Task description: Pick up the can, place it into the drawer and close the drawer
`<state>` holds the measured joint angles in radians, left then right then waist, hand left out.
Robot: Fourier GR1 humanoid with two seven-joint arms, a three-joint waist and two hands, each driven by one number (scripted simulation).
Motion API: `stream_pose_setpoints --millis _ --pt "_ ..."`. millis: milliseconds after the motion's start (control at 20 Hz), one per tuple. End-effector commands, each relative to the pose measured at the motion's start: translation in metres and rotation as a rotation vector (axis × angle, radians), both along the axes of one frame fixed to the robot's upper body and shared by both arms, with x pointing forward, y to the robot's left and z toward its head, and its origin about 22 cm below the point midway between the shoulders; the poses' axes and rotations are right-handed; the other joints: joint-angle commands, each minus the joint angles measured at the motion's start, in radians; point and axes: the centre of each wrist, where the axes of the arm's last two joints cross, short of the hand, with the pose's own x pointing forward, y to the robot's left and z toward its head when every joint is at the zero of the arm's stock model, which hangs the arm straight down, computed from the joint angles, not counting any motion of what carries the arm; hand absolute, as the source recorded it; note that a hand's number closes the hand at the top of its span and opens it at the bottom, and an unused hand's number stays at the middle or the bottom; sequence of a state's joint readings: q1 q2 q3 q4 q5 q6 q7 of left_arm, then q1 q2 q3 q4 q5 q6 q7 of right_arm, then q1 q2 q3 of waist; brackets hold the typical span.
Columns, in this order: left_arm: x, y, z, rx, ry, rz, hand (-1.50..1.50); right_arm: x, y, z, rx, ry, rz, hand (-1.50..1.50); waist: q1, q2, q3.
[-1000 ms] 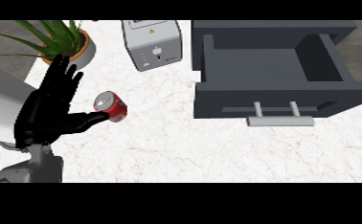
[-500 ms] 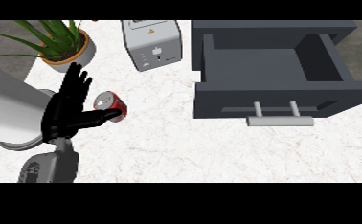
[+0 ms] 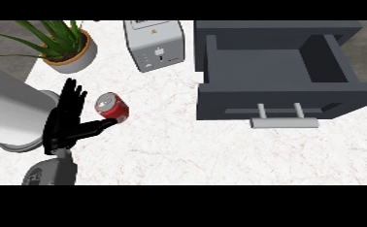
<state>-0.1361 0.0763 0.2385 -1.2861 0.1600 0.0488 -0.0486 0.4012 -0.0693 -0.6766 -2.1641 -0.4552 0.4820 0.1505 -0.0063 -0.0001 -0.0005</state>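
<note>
So the black left hand (image 3: 66, 121) is sitting wide open just left of the red metal can (image 3: 112, 107), fingers straight up and thumb poking under the can, holding nothing. The can is standing upright on the white marbled counter (image 3: 179, 143). Well right of the can, the dark grey drawer (image 3: 276, 83) is hanging open. Behind the can are a silver toaster (image 3: 156, 45) and a potted green plant (image 3: 64, 46).

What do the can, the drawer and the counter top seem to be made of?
Can: likely metal, with a glossy red body and silvery lid. Drawer: dark grey and matte, metal or painted board, with a pale metallic-looking handle. Counter top: white with faint veins, like marble.
</note>
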Motion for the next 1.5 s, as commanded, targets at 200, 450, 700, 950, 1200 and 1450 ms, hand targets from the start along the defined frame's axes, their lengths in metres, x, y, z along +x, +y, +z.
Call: stream_pose_setpoints --millis 200,450,700,950,1200,1450 --pt "-0.005 0.000 -0.028 -0.007 0.028 0.002 -1.50 0.004 -0.007 0.000 -0.003 -0.010 0.000 -1.50 0.003 0.000 0.000" --pt "-0.010 0.014 -0.056 -0.022 0.054 0.005 -1.50 0.006 0.009 -0.004 0.001 0.004 -0.006 -1.50 0.003 0.000 0.000" --pt "-0.008 0.008 -0.071 -0.054 0.046 -0.002 -1.50 -0.016 -0.012 -0.006 -0.001 -0.002 0.001 -1.50 0.000 0.000 0.000" --pt "-0.010 0.007 -0.102 -0.102 0.060 -0.013 -1.50 -0.020 -0.001 0.006 -0.003 -0.008 0.003 -1.50 -0.006 0.001 0.000" --pt "0.020 -0.007 -0.094 -0.128 0.058 -0.011 -1.50 -0.017 0.009 0.012 0.014 0.006 -0.002 -1.50 -0.010 0.003 -0.001" --pt "0.035 -0.014 -0.087 -0.177 0.034 0.009 1.50 -0.013 0.014 0.014 -0.005 0.000 0.017 -1.50 -0.008 0.002 0.000"
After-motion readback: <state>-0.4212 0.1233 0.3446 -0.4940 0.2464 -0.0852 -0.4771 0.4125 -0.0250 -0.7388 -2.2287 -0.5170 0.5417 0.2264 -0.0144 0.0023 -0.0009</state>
